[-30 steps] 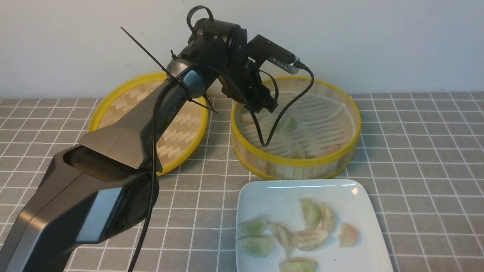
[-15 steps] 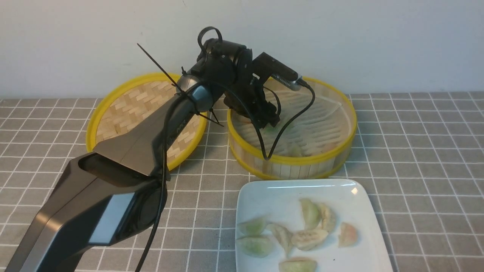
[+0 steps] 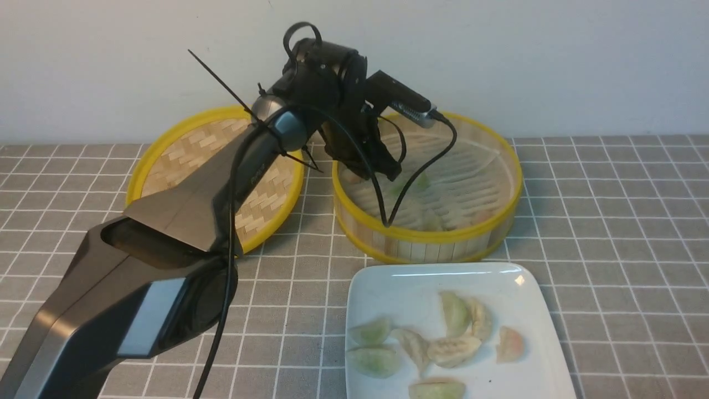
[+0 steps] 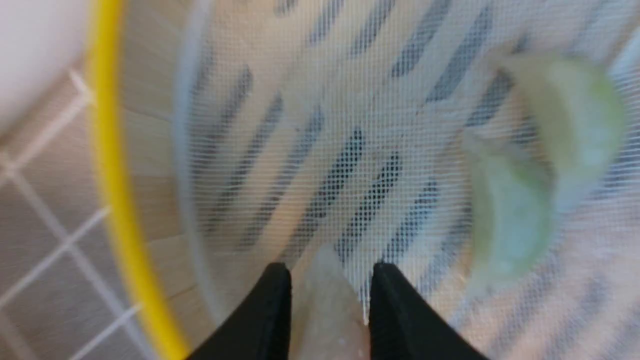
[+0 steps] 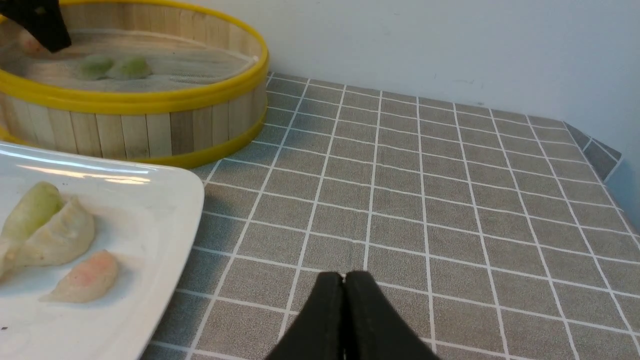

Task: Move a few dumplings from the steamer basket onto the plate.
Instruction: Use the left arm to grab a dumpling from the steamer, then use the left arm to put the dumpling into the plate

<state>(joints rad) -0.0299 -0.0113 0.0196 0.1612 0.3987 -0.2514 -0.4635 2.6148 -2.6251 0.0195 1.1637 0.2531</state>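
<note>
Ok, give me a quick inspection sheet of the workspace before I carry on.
Surface: grey checked tablecloth, lying flat.
Job's things: basket with two green dumplings on its liner; plate in front of it, carrying several dumplings.
Clutter: woven lid on the basket's left.
Pincers: left pincer inside the basket, closed on a pale dumpling; right pincer shut, empty, above the cloth.
Cables: black cable loops from the wrist camera low over the basket.
Surroundings: plain wall; nothing else seen.
</note>
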